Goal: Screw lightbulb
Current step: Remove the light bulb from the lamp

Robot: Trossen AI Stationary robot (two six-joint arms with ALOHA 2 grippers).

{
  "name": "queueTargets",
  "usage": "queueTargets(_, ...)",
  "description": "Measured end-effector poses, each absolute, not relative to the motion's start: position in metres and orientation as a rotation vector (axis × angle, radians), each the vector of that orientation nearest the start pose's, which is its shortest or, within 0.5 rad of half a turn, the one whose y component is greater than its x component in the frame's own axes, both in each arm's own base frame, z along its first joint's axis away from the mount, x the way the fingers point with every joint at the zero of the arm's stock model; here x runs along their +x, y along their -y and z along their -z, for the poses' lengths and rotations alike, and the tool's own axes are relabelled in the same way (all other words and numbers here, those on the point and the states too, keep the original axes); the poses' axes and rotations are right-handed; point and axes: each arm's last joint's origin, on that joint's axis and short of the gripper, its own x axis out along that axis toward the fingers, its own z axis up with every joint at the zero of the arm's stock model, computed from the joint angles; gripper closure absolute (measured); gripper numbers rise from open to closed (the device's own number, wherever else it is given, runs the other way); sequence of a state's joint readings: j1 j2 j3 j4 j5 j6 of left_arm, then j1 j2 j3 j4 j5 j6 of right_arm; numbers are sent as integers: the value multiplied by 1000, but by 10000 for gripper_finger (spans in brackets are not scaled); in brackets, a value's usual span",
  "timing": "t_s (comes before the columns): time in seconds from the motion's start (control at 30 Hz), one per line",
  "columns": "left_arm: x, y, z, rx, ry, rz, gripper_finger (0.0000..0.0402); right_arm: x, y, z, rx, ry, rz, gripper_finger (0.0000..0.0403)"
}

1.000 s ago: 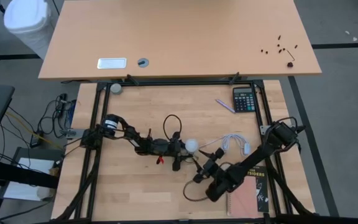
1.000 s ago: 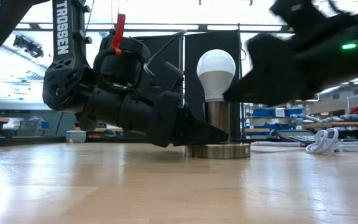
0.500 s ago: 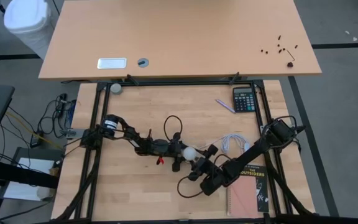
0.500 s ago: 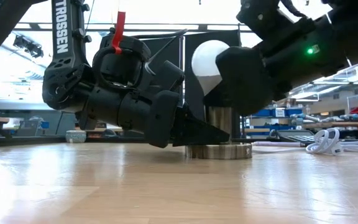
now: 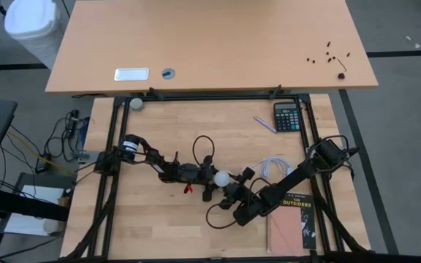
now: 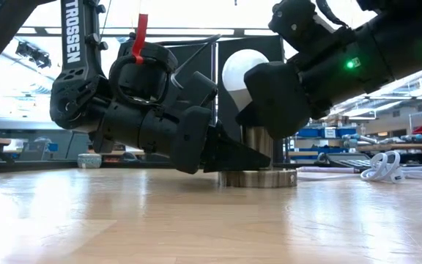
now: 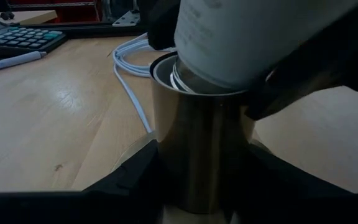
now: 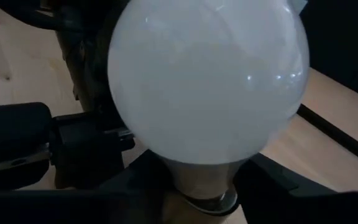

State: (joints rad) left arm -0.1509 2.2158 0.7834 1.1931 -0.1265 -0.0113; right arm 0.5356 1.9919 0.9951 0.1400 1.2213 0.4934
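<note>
Lightbulb (image 6: 242, 68) tilted, its base in the metal socket (image 6: 258, 155) near the table's (image 5: 159, 219) middle. Left gripper (image 6: 247, 158) low at the socket, 2 fingers clamped around the cylinder. Right gripper (image 5: 229, 191) at the lightbulb's neck above the socket, fingers narrow on either side, holding it. White cord (image 5: 275, 166) beyond the socket, toward the calculator (image 5: 287, 116).

Small white pear-shaped lightbulb (image 6: 242, 70) with frosted round globe (image 8: 207, 81) tilted, globe up, near middle of wooden table (image 5: 222, 177). Narrow neck pointing down, sitting in mouth of brushed-metal cylindrical socket (image 7: 201, 149); grey screw base partly visible. Dark gripper fingers flanking its neck.
</note>
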Motion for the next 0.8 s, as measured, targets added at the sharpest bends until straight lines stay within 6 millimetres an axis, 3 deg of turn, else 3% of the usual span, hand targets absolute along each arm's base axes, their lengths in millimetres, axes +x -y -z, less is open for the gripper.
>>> queueTargets(0.17, 362, 51, -57, 18, -237, 22, 203, 326, -161, -113, -226, -383, 742, 262)
queueTargets(0.8, 362, 51, -57, -8, -236, 10, 200, 314, -159, -170, -274, -352, 731, 247)
